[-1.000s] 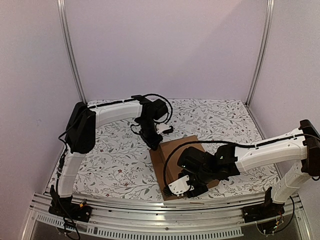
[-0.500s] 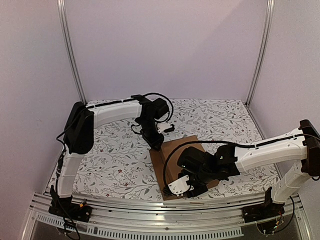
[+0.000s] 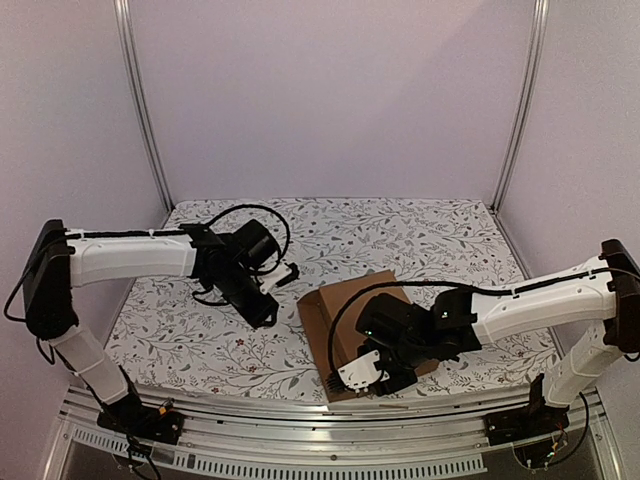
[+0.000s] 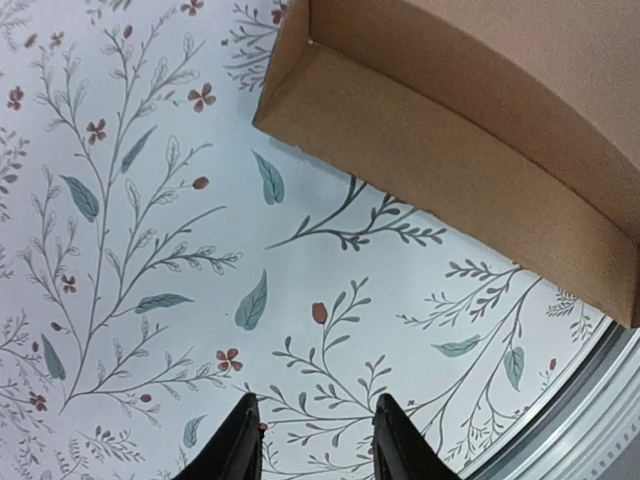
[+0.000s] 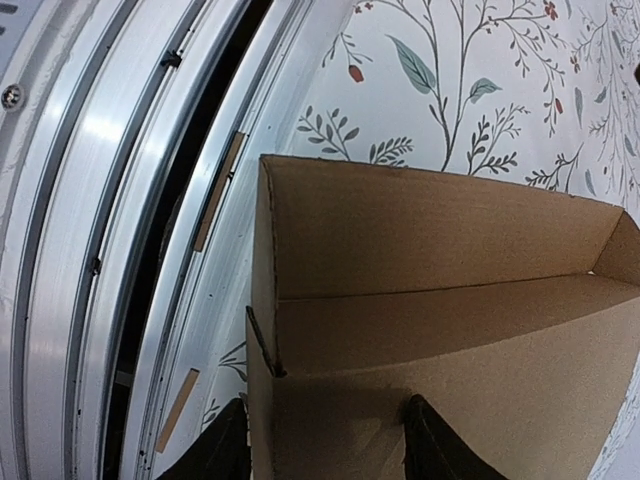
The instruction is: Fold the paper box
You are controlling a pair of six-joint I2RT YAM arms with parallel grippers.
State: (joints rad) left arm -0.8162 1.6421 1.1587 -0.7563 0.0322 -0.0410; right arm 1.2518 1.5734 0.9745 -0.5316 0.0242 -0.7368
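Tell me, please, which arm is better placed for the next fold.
Right, probably: its jaws are at the near corner of the paper box; the left arm's jaws hang open over tablecloth beside it.

We see a robot test cell in a lab: plain pale walls (image 3: 330, 100) framed by aluminium posts (image 3: 140, 100), a slotted aluminium rail (image 3: 330, 432) bearing the left arm (image 3: 130, 255) and right arm (image 3: 540, 300), and a floral cloth (image 3: 420, 230) covering the table.

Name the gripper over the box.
The right gripper: it sits over the near end of the paper box; the left gripper hangs over bare floral cloth.
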